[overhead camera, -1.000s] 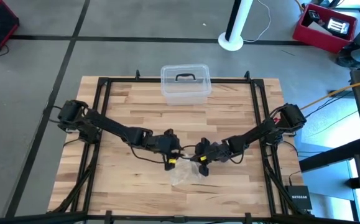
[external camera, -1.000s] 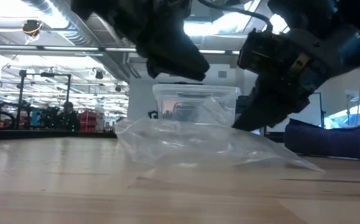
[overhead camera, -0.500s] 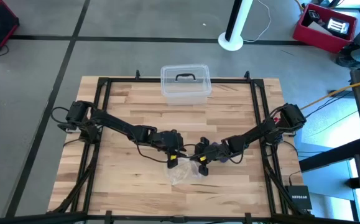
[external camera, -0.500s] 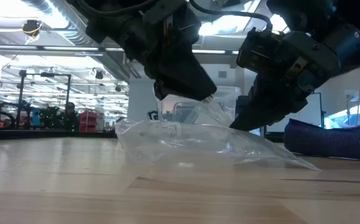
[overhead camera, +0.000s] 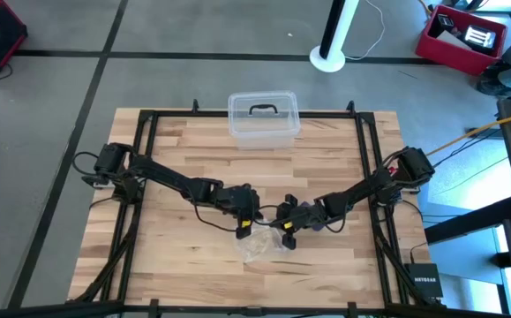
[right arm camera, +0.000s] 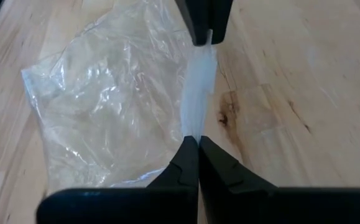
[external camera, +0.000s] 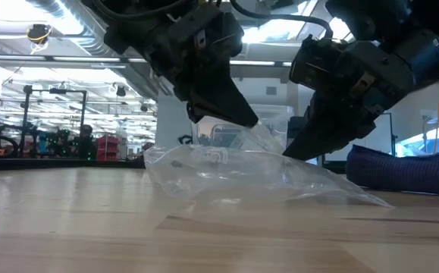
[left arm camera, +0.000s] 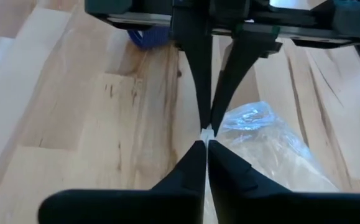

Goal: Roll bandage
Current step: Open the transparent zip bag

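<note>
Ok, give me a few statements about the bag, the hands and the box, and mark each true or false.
1. Both hands pinch the clear plastic bag. True: left hand and right hand are each shut on its edge.
2. The clear plastic box sits near the table's far edge. True.
3. The box stands between the two hands. False: it is apart, beyond them.
4. The bag is inside the box. False: it lies on the wood near the table's middle.

The plastic bag [overhead camera: 261, 245] lies mid-table, the lidded box [overhead camera: 263, 119] behind it at the far edge.
</note>
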Tool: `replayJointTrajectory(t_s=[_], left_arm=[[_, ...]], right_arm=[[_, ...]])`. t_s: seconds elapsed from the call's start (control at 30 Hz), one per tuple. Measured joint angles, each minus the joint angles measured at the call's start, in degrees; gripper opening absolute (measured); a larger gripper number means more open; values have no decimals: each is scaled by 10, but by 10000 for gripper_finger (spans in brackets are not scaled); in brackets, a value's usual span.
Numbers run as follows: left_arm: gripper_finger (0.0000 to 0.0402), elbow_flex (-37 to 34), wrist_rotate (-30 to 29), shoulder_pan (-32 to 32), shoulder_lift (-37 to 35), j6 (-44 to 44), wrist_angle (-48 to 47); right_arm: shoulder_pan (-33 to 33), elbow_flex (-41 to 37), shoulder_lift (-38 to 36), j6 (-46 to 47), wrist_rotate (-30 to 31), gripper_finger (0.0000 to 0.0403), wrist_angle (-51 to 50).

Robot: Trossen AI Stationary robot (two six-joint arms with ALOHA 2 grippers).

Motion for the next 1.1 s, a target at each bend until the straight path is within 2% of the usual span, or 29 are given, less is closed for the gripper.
replayJointTrajectory(t_s=[0.6,0.87,0.97,1.1], left_arm=[[20,1,-3,0,22,-4,22],[42,1,-3,1,22,0,20],[36,1,-7,1,22,10,21],[6,1,-10,1,22,16,21]], right_arm=[[0,-1,0,0,5,5,-4],[0,-1,0,0,5,5,-3],[0,0,0,0,5,5,-3],[0,0,0,1,5,5,-2]])
